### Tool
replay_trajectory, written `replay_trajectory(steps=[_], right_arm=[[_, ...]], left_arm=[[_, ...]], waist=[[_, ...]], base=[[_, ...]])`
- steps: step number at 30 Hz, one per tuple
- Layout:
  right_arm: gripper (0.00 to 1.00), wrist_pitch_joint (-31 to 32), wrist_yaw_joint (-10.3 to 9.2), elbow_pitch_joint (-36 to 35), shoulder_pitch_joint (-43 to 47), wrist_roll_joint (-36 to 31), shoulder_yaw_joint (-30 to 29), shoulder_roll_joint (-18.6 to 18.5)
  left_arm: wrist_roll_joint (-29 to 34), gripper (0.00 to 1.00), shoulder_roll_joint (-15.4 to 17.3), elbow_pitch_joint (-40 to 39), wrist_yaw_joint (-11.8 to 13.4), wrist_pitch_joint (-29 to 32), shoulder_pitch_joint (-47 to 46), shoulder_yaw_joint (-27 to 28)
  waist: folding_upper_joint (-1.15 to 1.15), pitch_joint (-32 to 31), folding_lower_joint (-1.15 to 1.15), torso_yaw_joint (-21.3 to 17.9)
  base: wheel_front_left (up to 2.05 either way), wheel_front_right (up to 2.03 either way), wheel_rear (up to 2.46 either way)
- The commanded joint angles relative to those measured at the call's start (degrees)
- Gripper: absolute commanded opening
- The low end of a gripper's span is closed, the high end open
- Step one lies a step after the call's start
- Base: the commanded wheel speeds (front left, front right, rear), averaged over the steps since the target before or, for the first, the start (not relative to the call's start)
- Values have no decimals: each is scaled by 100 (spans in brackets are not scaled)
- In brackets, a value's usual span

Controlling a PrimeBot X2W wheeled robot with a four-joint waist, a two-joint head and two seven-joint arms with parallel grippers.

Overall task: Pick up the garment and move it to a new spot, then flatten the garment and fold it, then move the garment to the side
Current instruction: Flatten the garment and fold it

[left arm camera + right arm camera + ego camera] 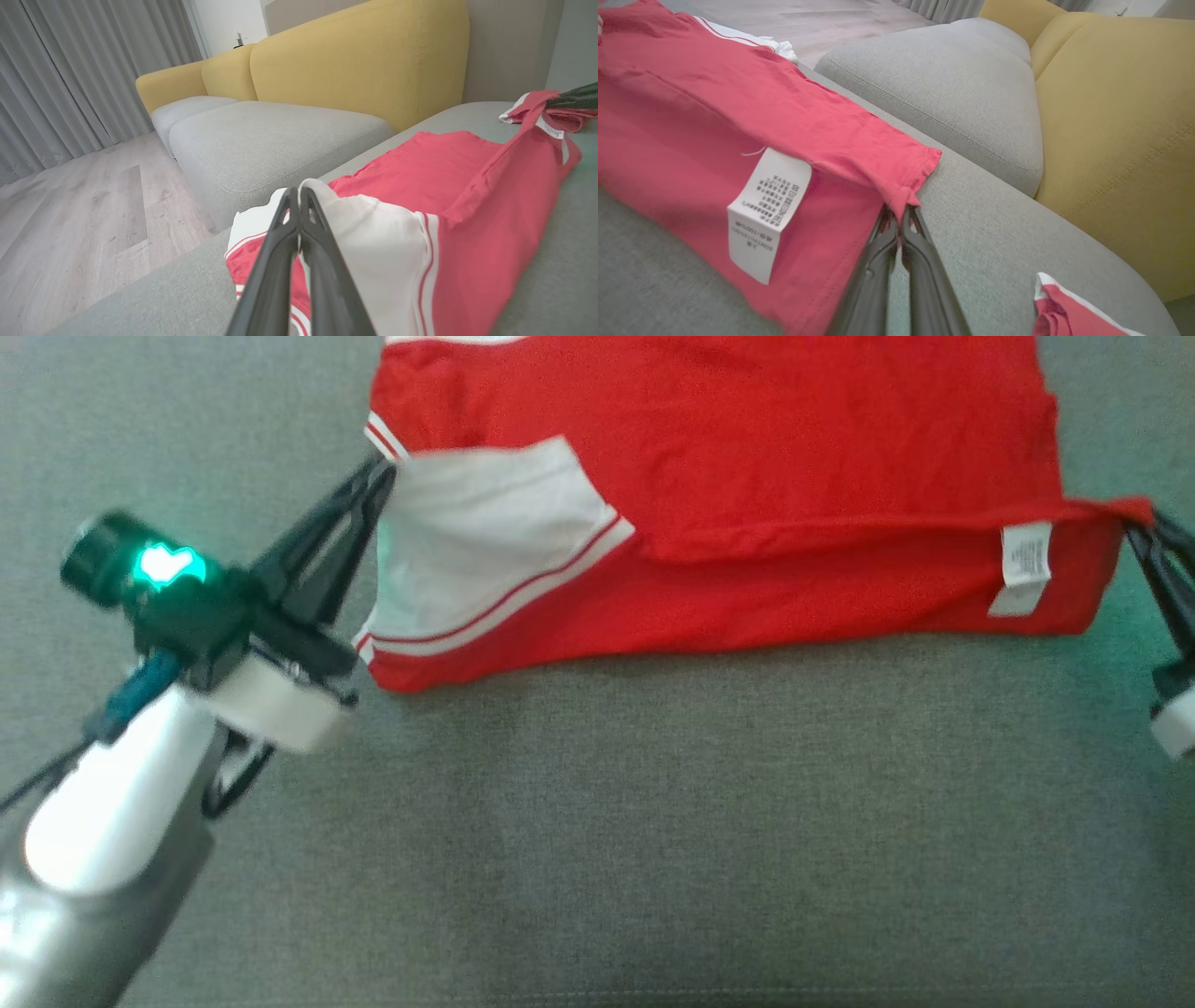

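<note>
**Grey sofa cushion, red garment pinched at both ends: fold step, go even**

Head view: grey sofa cushion [597, 821] is the work surface. The garment [747, 448], red with a white sleeve panel, lies flat on the far half of it. The left gripper [378, 485] has its jaws pressed together on the sleeve-side edge. The right gripper [1134, 527] pinches the opposite corner, just past the care label [1024, 565]. The near strip looks doubled over, so you're likely mid-fold.

Left wrist view: behind are the yellow sofa back [359, 51], a second grey seat [280, 135], wood floor [70, 210] and curtains [70, 70]. The left gripper [299, 191] is clamped on white cloth with no gap between the fingers. The garment [467, 186] runs taut toward the right gripper [572, 98], and the held edge is lifted off the cushion.

Right wrist view: the right gripper [901, 210] nips only the very tip of the red hem corner, a thin bite. The care label [768, 214] hangs just beside it. A red-and-white bit of cloth [1064, 308] sits at the lower right; can't tell if it's the same garment.

To do it well, move both arms together at the same height and speed. Stay taut enough to kill wrinkles, but don't pull the ends apart, since that right-hand bite could slip. Carry the edge straight across, square to the far hem. Lay it down before you let go, and release both sides together.
</note>
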Motion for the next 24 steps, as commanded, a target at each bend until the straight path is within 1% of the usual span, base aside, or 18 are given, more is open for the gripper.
replay_trajectory(steps=[1,6,7,8,9,10,11,12,14,16,19,21,24], right_arm=[[0,0,37,-32,-55,7,72,-188],[0,-9,37,243,-575,46,369,-62],[65,-12,37,313,-658,77,412,-29],[100,-21,37,372,-744,91,436,3],[100,-32,37,447,-821,107,459,23],[100,-46,37,517,-885,118,490,37],[100,-58,37,576,-937,130,496,59],[100,-58,37,576,-937,130,496,59],[100,-75,37,680,-984,124,508,104],[100,-81,37,691,-971,89,459,185],[100,-84,37,616,-789,53,243,347],[100,-84,37,619,-628,84,146,432],[100,-85,37,608,-398,98,9,566]], left_arm=[[71,0,178,-26,-22,-7,-334,198],[170,0,101,439,-54,-117,-826,24],[171,0,83,514,-57,-144,-875,9],[174,0,62,579,-54,-176,-913,20],[175,0,33,632,-39,-208,-937,40],[160,41,-5,672,-21,-237,-938,63],[151,100,-41,710,13,-261,-916,88],[151,100,-41,710,13,-261,-916,88],[67,100,-132,767,109,-292,-798,167],[-96,100,-255,767,355,-315,-568,373],[-483,100,-542,686,710,-333,30,723],[-651,100,-734,592,840,-336,456,865],[-656,100,-975,514,1100,-338,1026,1037]], waist=[[0,160,-1,-25],[0,340,-1,-53],[0,354,-1,-55],[0,364,-1,-57],[0,372,-1,-53],[0,372,-1,-47],[0,359,-1,-41],[0,359,-1,-41],[0,302,-1,-31],[0,212,-1,-43],[0,80,-1,-56],[0,2,-1,-57],[0,-95,-1,-74]], base=[[0,0,0],[0,0,0],[0,0,0],[0,0,0],[0,0,0],[0,0,0],[0,0,0],[0,0,0],[0,0,0],[0,0,0],[0,0,0],[0,0,0],[0,0,0]])
